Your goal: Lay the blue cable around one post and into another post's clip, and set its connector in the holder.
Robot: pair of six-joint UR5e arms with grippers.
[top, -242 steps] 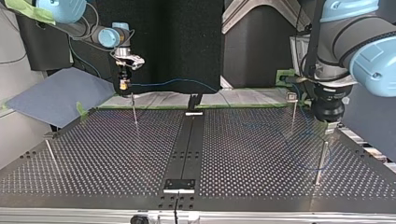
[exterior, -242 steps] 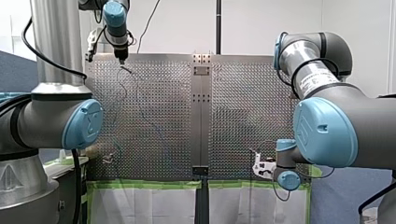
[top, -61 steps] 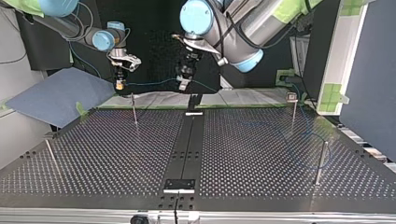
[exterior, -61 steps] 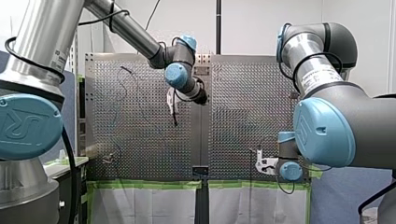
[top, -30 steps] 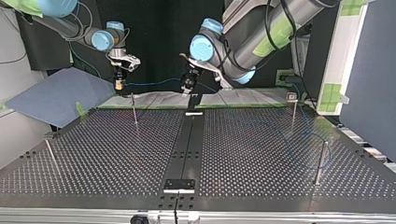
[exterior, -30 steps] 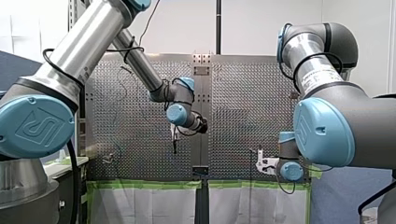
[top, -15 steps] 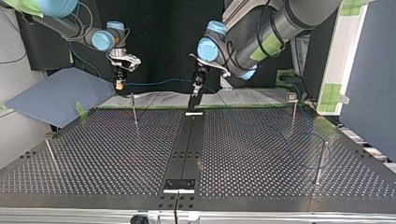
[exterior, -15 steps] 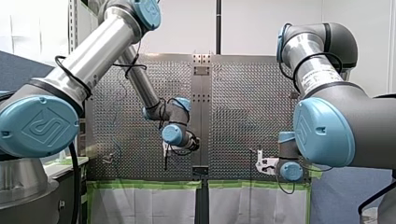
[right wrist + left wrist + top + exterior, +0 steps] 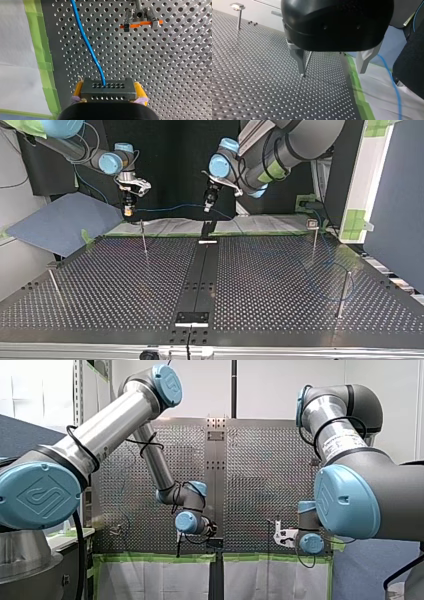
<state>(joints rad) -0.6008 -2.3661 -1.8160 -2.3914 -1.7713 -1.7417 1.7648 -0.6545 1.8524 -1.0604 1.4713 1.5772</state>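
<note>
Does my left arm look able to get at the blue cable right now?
Probably yes: the left hand hangs open beside the blue cable, which spans free air from the connector in the right hand; nothing stands between.

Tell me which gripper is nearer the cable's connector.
Right. My right gripper is shut on the connector; my left gripper hangs open, apart from it, near the table's middle.

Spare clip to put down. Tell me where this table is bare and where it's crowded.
Top view. Bare: the table's left half, between the centre strip and the left posts. Crowded: the right half, where the blue cable loops by the right posts, and the far edge, under my left gripper and my right gripper.
</note>
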